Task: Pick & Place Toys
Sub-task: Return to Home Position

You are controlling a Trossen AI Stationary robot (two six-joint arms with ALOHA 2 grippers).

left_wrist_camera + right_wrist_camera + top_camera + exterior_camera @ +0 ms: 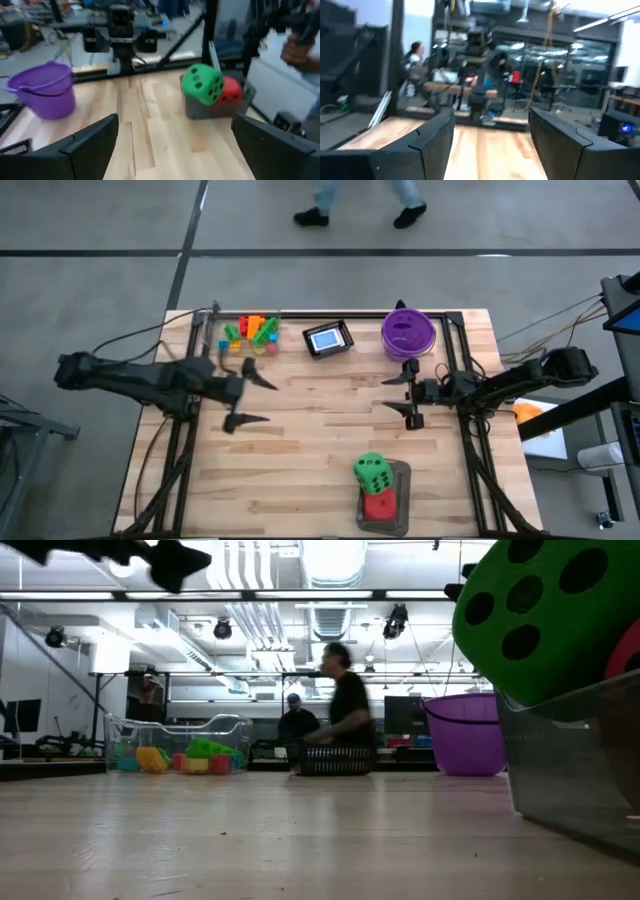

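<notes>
Dice: two, dotted. The green die sits beside the red die in one grey tray at the table's near edge. Bricks: one heap at the far edge. Left gripper and right gripper: fingers spread, empty.

The high camera is looking straight down on the table. The low one is sitting at tabletop level beside the green die, which the left wrist camera is also seeing.

probably a robotics lab, exposed ceiling ducts, strip lights, cluttered benches, grey concrete floor
</notes>
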